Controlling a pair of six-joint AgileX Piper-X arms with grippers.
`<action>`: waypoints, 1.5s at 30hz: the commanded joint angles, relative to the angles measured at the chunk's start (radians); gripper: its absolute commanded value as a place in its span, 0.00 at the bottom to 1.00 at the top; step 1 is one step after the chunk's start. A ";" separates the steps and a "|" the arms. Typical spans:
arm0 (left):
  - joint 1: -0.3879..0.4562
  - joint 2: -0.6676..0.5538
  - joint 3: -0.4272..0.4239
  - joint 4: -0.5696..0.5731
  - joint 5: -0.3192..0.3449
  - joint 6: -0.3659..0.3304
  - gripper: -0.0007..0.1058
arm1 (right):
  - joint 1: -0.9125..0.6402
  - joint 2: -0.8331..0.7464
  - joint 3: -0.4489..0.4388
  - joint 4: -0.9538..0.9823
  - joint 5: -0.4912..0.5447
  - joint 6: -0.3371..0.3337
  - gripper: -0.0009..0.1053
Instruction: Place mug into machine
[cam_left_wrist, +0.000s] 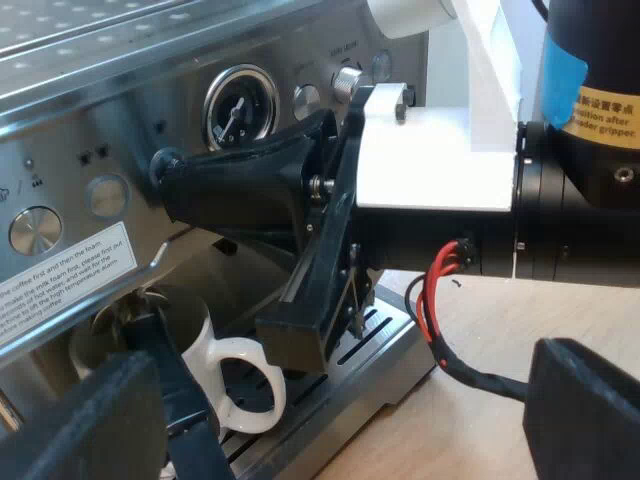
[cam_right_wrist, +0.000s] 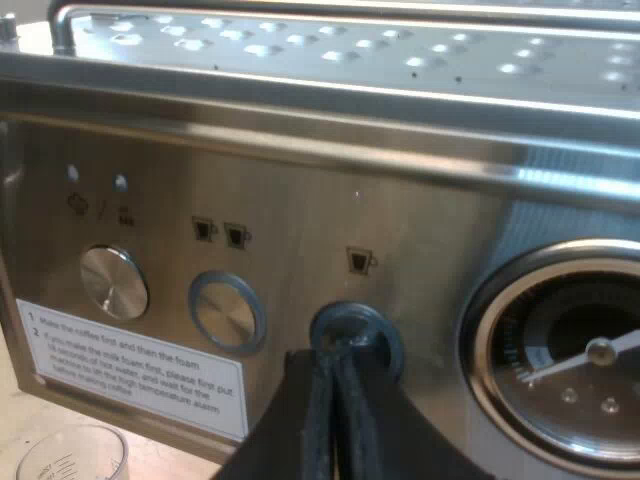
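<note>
Pale wooden counter (cam_left_wrist: 450, 440) under a steel coffee machine (cam_left_wrist: 120, 60). White mug (cam_left_wrist: 215, 365) upright on the machine's drip tray (cam_left_wrist: 390, 340), below its front panel. Left tool (cam_left_wrist: 345, 400) spread wide, gripping nothing, one finger (cam_left_wrist: 100, 425) near the mug, the other well apart from it, over the counter. Right tool (cam_right_wrist: 338, 365) pinched narrow with nothing between, tip against a round button (cam_right_wrist: 375, 322) on the machine's panel, beside the dial (cam_right_wrist: 580, 350). Measuring glass (cam_right_wrist: 70, 455) on the counter below that panel.

The right gripper (cam_left_wrist: 165, 172): two black tapering fingers (cam_left_wrist: 240, 185), white bracket (cam_left_wrist: 430, 160). Behind the bracket, black cylindrical links (cam_left_wrist: 560, 215) bear a yellow label (cam_left_wrist: 605, 110) and blue tape (cam_left_wrist: 562, 75).
</note>
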 joint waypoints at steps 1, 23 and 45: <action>-0.006 -0.004 -0.006 -0.012 0.005 -0.005 0.75 | -0.012 -0.002 -0.011 -0.021 0.061 -0.009 0.01; -0.006 -0.004 -0.006 -0.012 0.005 -0.005 0.75 | 0.033 -0.004 -0.011 -0.021 0.066 -0.012 0.47; -0.006 -0.185 -0.006 -0.012 -0.050 -0.005 0.75 | 0.168 -0.182 -0.004 0.255 0.131 -0.008 0.50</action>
